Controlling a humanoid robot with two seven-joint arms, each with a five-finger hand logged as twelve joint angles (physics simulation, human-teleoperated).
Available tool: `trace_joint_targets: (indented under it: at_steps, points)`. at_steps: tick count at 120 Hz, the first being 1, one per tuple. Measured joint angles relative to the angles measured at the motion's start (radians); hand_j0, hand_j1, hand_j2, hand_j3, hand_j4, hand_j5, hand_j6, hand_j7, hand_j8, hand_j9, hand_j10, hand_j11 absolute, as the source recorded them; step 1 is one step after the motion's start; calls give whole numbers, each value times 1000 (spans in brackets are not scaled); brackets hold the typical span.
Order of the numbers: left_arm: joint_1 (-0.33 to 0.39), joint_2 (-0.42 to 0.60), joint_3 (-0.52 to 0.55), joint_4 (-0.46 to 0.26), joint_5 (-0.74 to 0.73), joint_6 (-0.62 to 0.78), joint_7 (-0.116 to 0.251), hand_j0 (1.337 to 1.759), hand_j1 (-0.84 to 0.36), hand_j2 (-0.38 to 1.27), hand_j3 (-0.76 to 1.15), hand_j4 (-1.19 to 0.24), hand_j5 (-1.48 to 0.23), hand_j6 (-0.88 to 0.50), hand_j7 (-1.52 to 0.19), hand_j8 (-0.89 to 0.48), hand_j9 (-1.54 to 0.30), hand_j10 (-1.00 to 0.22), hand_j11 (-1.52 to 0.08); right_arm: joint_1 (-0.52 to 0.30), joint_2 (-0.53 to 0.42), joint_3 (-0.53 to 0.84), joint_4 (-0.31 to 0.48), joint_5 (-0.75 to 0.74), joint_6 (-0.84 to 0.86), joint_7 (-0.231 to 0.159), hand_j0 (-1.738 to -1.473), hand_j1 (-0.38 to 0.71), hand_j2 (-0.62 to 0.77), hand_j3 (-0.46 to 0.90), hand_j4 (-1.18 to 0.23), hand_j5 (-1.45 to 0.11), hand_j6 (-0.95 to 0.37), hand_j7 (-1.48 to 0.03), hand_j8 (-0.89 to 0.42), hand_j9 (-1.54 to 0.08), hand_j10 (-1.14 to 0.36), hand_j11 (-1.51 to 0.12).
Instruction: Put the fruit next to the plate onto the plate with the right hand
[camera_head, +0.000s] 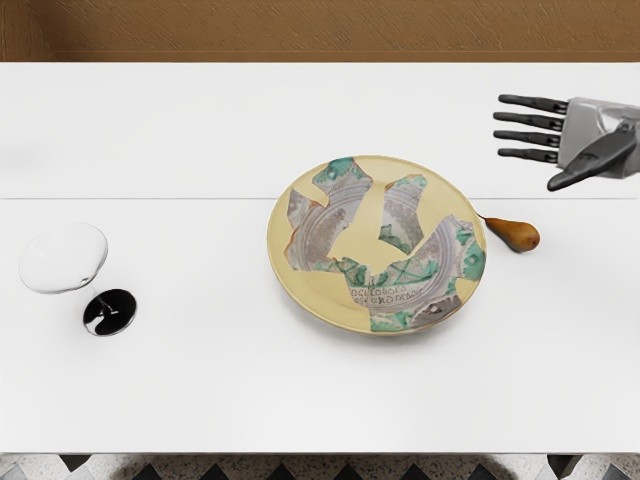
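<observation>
One fruit in play: a brown pear (515, 235) is lying on the counter (300, 400) just off the plate's (277, 240) right edge. Its stem is pointing at the rim and looking close to touching it; I cannot tell whether there is real contact. Nothing is sitting on the plate yet.

Right hand (580, 135) is hovering past the plate's far-right side, behind the pear and well apart from it. Fingers (530, 120) are stretching straight out toward the plate with the thumb angling below them: wide, holding nothing. Left arm isn't showing. A glass (65, 258) is sitting well off the plate's left side, out of the path.

My read is that the reach is the step in hand and the grasp is not started.

Doing it well:
- Be coming down over the pear's fat end, the one away from the plate, not the thin stem.
- Be keeping the hand wide until fingers and thumb are straddling the body. It's small and rounded, so an early nudge is likely sending it rolling or jamming it against the rim.
- Be closing across the short axis.
- Be lifting clear of the rim before travelling toward the plate.
- Be releasing low near the plate's middle; the plate is looking shallow, so a drop risks the pear rolling off.
</observation>
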Motion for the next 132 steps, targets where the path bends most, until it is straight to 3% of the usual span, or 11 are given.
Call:
trace_joint_targets:
  at_steps: [10, 28, 41, 77, 101, 132]
  points:
    - [0, 0, 0, 0, 0, 0, 0, 1658, 325, 5, 0, -21, -27, -21, -27, -21, -27, -21, -27, 0, 1, 0, 1, -2, 0, -4, -1658, -349, 1, 0, 0, 0, 4, 0, 3, 0, 2, 0]
    - [0, 0, 0, 0, 0, 0, 0, 1658, 325, 5, 0, -21, -27, -21, -27, -21, -27, -21, -27, 5, -2, 1, 8, -5, 0, -50, -1658, -349, 1, 0, 0, 0, 4, 0, 3, 0, 2, 0]
    - [0, 0, 0, 0, 0, 0, 0, 1658, 325, 5, 0, -21, -27, -21, -27, -21, -27, -21, -27, 9, -11, 4, 58, -57, -29, -69, -1658, -349, 1, 0, 0, 0, 3, 0, 3, 0, 2, 0]
    - [0, 0, 0, 0, 0, 0, 0, 1658, 325, 5, 0, -21, -27, -21, -27, -21, -27, -21, -27, 42, -42, 14, 245, -287, -485, -209, -1658, -349, 0, 0, 0, 0, 1, 0, 1, 0, 0, 0]
    - [0, 0, 0, 0, 0, 0, 0, 1658, 325, 4, 0, -21, -27, -21, -27, -21, -27, -21, -27, 44, -23, -20, 322, -502, -725, -237, -1658, -349, 0, 0, -1, 0, 0, 0, -1, 0, -1, 0]
    - [0, 0, 0, 0, 0, 0, 0, 1658, 325, 4, 0, -21, -27, -21, -27, -21, -27, -21, -27, 53, 91, -100, 358, -714, -987, -279, -1658, -349, 0, 0, -2, 0, -3, 0, -2, 0, -2, 0]
